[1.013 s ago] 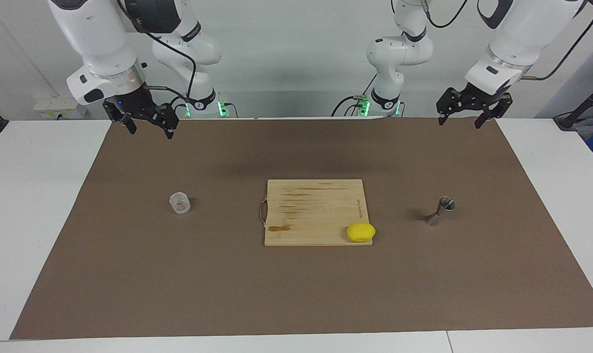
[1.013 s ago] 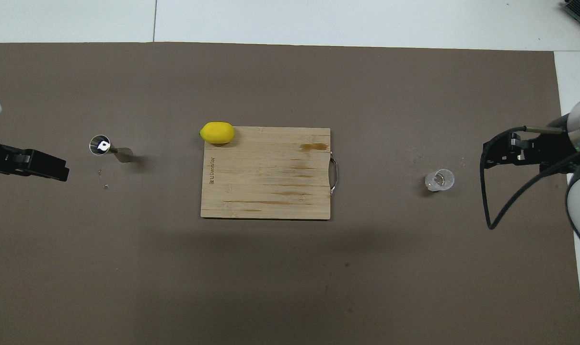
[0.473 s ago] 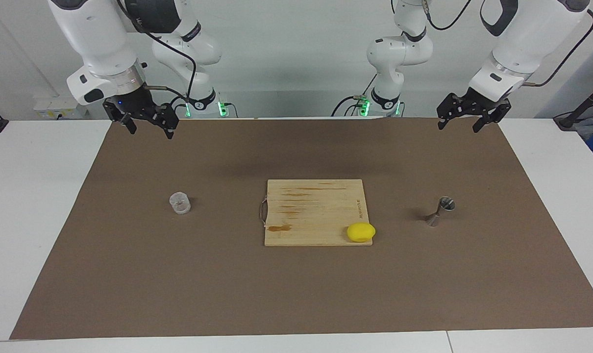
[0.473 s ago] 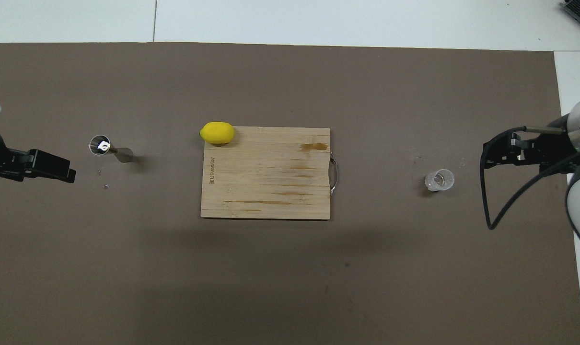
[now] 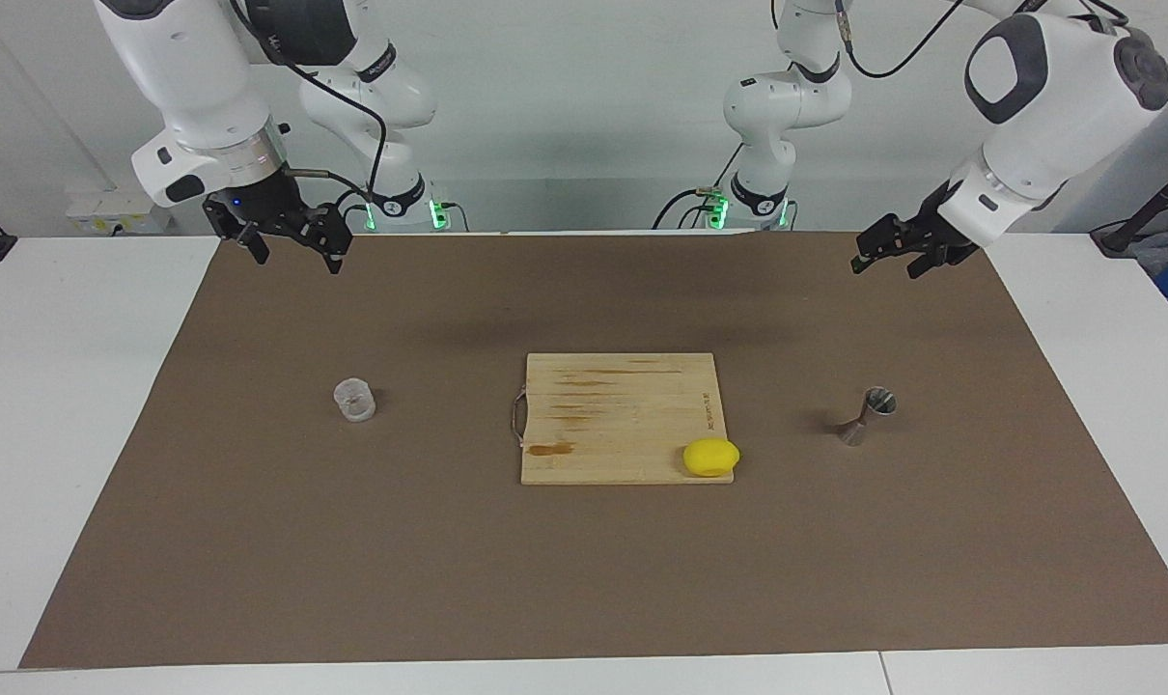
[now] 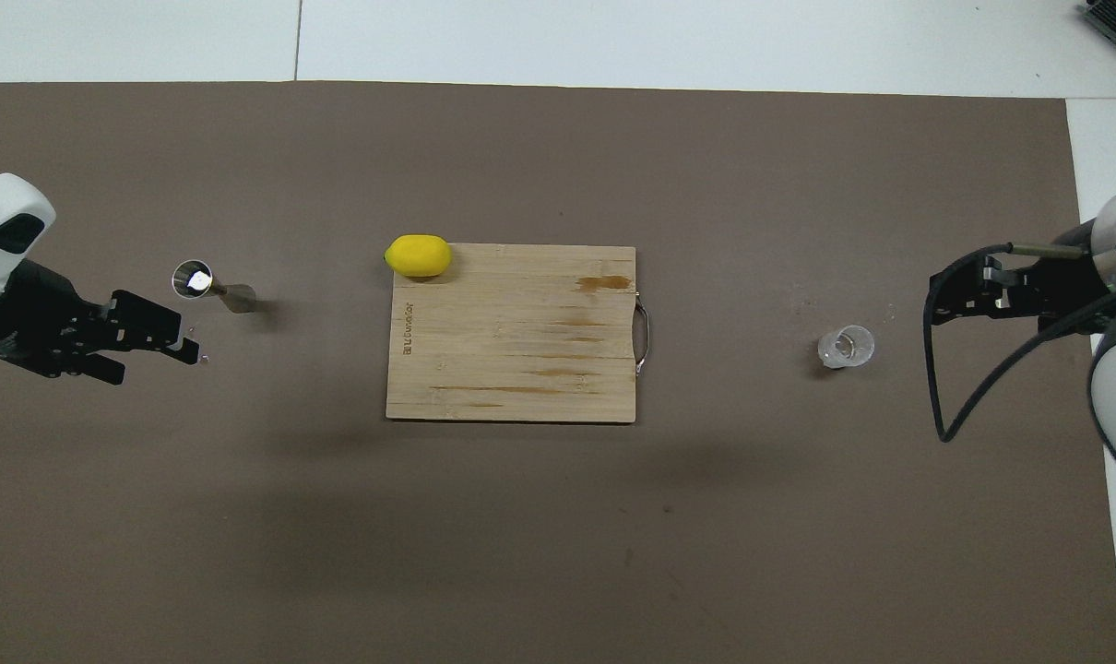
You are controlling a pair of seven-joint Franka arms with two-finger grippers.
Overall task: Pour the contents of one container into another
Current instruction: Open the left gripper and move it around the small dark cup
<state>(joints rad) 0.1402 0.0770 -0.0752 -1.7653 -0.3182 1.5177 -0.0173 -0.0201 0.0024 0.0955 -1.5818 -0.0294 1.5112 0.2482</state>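
Note:
The clear cup (image 5: 354,399) stands upright on the brown mat toward the right arm's end; it also shows in the overhead view (image 6: 847,346). The steel hourglass jigger (image 5: 866,415) stands on the mat toward the left arm's end, also in the overhead view (image 6: 209,286). My right gripper (image 5: 290,253) (image 6: 932,300) is open and empty, raised over the mat's edge by the robots, apart from the cup. My left gripper (image 5: 884,269) is open and empty, tilted, raised over the mat, with the jigger farther from the robots (image 6: 152,361).
A wooden cutting board (image 5: 623,405) with a handle lies in the middle of the mat. A yellow lemon (image 5: 710,457) sits on the board's corner toward the jigger, on the edge farthest from the robots. The brown mat (image 5: 584,579) covers most of the white table.
My left arm has swung and its gripper has tilted and moved a little out over the mat toward the jigger. The right arm, cup and jigger have not moved.

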